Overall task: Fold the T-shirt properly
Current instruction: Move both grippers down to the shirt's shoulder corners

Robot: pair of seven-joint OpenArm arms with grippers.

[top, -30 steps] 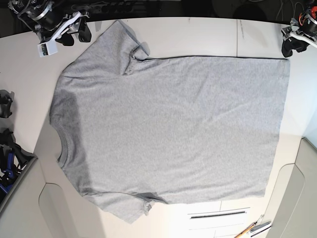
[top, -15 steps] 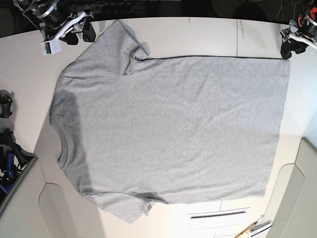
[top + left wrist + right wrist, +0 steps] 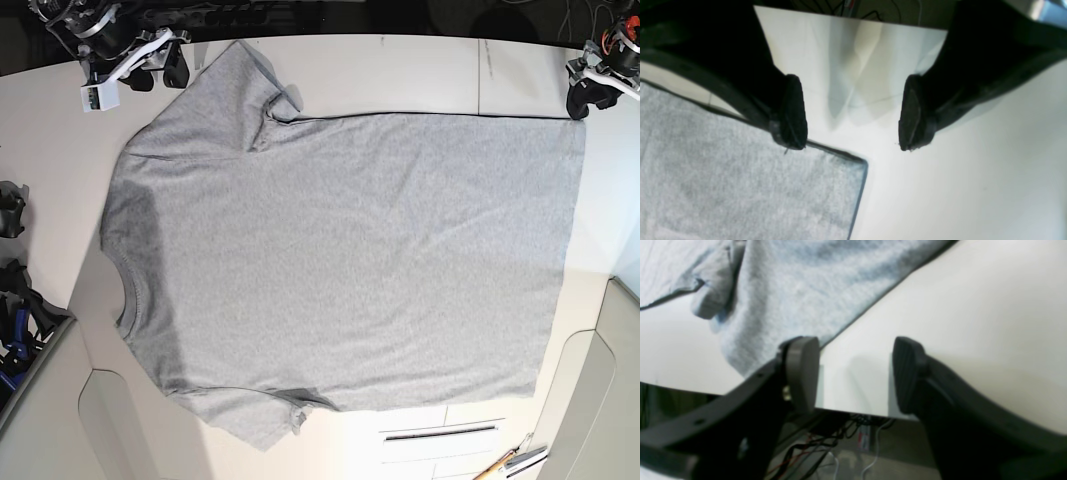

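Observation:
The light grey T-shirt lies spread flat on the white table, plain side up, collar to the left and hem to the right. My right gripper hovers at the back left beside the upper sleeve. It is open, with one finger at the sleeve's edge and bare table in the gap. My left gripper is open at the back right, just past the hem corner. One finger overlaps the shirt's edge, and the other finger is over bare table.
Black clamps and blue-handled tools sit at the left edge. Pens lie at the front right. The table's back edge is right behind both grippers, with cables beyond it.
Both grippers have shifted slightly. The one at the sleeve also edged closer to the sleeve. The shirt has not moved.

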